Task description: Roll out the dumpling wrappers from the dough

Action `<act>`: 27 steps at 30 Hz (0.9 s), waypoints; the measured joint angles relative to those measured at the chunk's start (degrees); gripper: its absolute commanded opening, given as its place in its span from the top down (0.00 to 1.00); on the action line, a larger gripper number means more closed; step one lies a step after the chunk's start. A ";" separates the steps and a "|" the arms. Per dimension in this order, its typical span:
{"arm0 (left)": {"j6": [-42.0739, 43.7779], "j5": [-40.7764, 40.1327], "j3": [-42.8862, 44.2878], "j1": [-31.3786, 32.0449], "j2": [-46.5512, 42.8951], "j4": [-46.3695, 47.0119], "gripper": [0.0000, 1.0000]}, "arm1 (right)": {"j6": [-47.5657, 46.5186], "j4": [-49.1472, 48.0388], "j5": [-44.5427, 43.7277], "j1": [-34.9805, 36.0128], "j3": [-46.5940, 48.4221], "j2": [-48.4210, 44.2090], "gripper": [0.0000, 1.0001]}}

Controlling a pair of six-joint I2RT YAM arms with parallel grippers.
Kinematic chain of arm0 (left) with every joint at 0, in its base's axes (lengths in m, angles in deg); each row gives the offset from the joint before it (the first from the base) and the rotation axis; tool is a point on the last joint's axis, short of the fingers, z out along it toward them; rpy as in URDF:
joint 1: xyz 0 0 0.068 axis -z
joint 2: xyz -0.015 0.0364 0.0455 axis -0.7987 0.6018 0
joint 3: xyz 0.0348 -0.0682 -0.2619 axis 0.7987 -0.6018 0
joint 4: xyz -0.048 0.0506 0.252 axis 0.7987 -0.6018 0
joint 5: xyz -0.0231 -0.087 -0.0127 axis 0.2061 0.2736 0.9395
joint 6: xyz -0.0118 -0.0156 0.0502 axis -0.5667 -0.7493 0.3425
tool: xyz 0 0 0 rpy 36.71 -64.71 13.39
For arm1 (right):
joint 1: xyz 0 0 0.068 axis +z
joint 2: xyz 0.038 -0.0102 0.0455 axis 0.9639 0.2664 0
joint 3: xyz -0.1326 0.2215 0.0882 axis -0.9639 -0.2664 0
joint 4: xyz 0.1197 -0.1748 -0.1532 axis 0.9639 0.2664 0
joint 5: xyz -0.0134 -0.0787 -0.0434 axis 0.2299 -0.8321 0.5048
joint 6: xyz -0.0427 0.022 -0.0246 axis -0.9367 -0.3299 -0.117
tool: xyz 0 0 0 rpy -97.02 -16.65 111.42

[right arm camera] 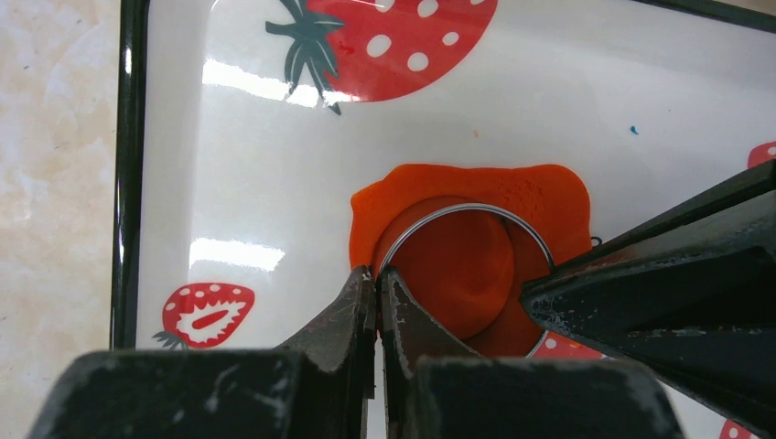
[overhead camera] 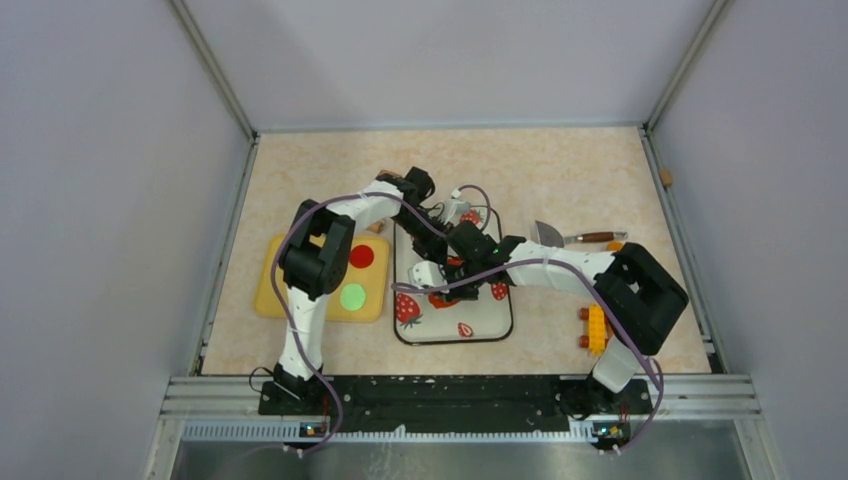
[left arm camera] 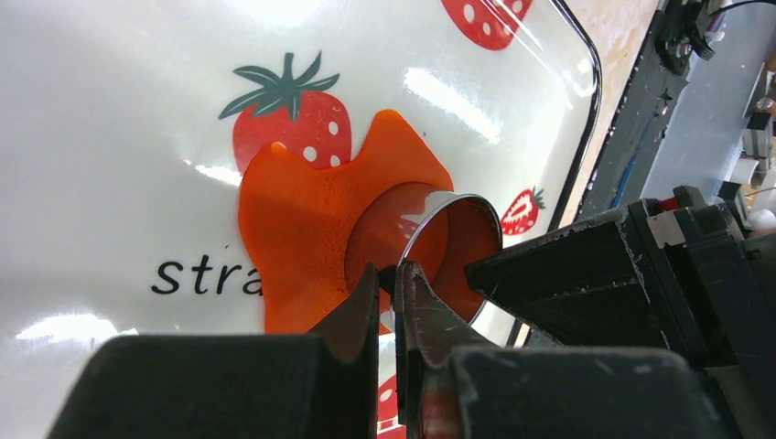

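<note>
The dough (left arm camera: 297,219) is a flattened, irregular orange-red blob on the strawberry-print tray (left arm camera: 110,110); it also shows in the right wrist view (right arm camera: 549,194). A metal ring cutter (left arm camera: 455,198) stands in the dough, with a round piece of clay inside it (right arm camera: 458,265). My left gripper (left arm camera: 389,274) is shut on the ring's near rim. My right gripper (right arm camera: 375,276) is shut on the rim (right arm camera: 458,208) at another spot. In the top view both grippers, left (overhead camera: 478,260) and right (overhead camera: 452,288), meet over the tray and hide the dough. Two dumpling wrappers, a red disc (overhead camera: 361,256) and a green disc (overhead camera: 352,296), lie on a yellow board (overhead camera: 275,290).
The tray (overhead camera: 490,325) sits mid-table, with the yellow board against its left side. A scraper with a wooden handle (overhead camera: 565,237) lies to the tray's right, and a yellow toy block (overhead camera: 596,328) is near the right arm. Frame rails line both table sides.
</note>
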 measured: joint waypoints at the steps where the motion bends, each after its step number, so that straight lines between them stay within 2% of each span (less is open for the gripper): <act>1: -0.04 0.33 -0.92 0.04 -0.42 0.46 1.00 | -1.81 1.84 0.57 0.00 0.55 0.13 1.00; 7: -0.50 1.57 -5.44 0.50 -2.80 2.80 1.00 | -10.27 8.44 2.82 0.00 1.88 0.31 1.00; 15: -1.84 2.21 -8.92 0.63 -4.79 5.88 1.00 | -18.97 12.15 3.32 0.00 2.36 0.28 1.00; 27: -2.19 2.16 -10.64 0.63 -6.03 7.02 1.00 | -26.29 14.05 3.93 -1.07 2.43 0.24 1.00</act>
